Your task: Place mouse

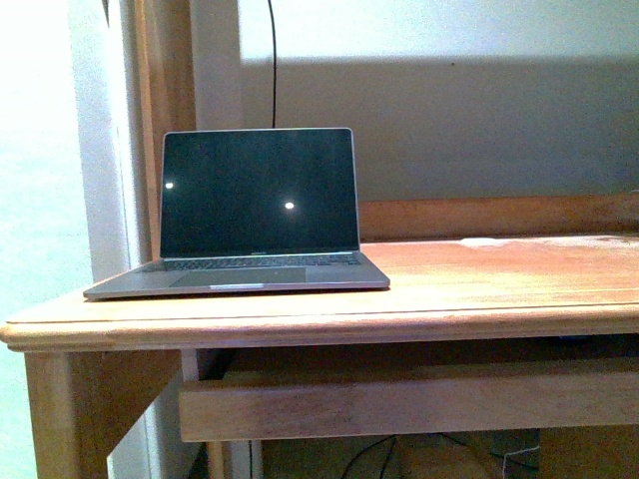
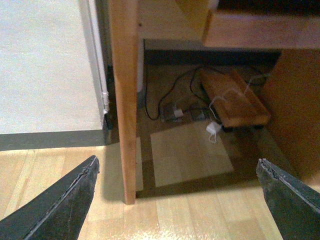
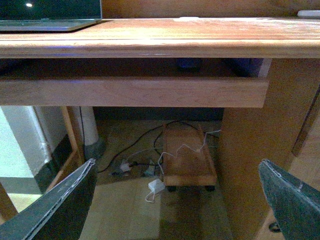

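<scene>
The mouse is out of view in every frame. An open grey laptop (image 1: pixel 250 215) with a dark screen sits on the left part of the wooden desk (image 1: pixel 479 289); its front edge also shows in the right wrist view (image 3: pixel 47 24). My left gripper (image 2: pixel 177 200) is open and empty, low over the wood floor beside the desk's leg (image 2: pixel 125 100). My right gripper (image 3: pixel 177 200) is open and empty, below the desk's front edge, facing the space under it. Neither arm shows in the front view.
Under the desk lie a low wooden wheeled board (image 3: pixel 187 157), black and white cables, a power strip (image 2: pixel 175 112) and a white adapter (image 3: pixel 156 186). A desk side panel (image 3: pixel 250 165) stands to the right. A wooden backboard (image 1: pixel 499 215) runs behind the desktop.
</scene>
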You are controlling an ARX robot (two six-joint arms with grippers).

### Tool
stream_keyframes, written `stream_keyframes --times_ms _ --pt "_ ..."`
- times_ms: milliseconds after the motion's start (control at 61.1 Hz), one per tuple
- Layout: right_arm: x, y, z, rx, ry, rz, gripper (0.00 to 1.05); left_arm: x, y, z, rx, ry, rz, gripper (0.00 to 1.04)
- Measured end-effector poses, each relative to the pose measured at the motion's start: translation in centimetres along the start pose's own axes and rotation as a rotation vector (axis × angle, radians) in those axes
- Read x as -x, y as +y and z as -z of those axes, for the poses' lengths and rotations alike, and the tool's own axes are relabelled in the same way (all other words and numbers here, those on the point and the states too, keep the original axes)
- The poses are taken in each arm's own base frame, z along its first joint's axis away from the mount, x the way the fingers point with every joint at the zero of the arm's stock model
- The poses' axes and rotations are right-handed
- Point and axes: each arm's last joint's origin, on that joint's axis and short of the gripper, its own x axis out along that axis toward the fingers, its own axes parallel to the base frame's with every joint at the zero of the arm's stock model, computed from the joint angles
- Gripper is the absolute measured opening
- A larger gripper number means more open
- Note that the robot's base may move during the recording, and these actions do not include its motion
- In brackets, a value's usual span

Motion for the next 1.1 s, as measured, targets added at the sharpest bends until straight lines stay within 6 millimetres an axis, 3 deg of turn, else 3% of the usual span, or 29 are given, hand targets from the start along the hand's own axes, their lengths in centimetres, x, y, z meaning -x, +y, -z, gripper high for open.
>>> stream_keyframes --times_ms 147,246,377,524,655,802,999,1097 --pt "0.0 0.0 0.0 0.000 0.000 0.000 0.97 -5.3 1.6 -2.8 -0.355 -0.074 -0.052 0.97" --pt "0.0 0.0 0.0 0.000 0.000 0.000 0.97 -8.8 1.9 -3.5 -0.631 -0.154 -0.023 0.97" --pt "0.0 0.0 0.0 0.000 0.000 0.000 0.97 -13.0 1.1 -2.5 -1.005 -0.274 0.091 0.97" --pt "0.0 0.0 0.0 0.000 0.000 0.000 0.97 -16.6 -0.3 -0.3 -1.275 -0.327 0.190 0.97" --pt "0.0 0.0 0.0 0.000 0.000 0.000 0.97 -19.3 -0.3 0.1 -1.406 -0.344 0.165 0.97" --pt "0.0 0.0 0.0 0.000 0.000 0.000 0.97 -22.5 0.1 -1.2 -1.528 -0.392 0.073 0.97" --pt "0.0 0.0 0.0 0.000 0.000 0.000 0.97 -24.3 0.3 -2.1 -1.582 -0.424 0.041 0.97" --pt "0.0 0.0 0.0 0.000 0.000 0.000 0.97 -25.0 0.5 -1.3 -1.588 -0.428 0.093 0.97"
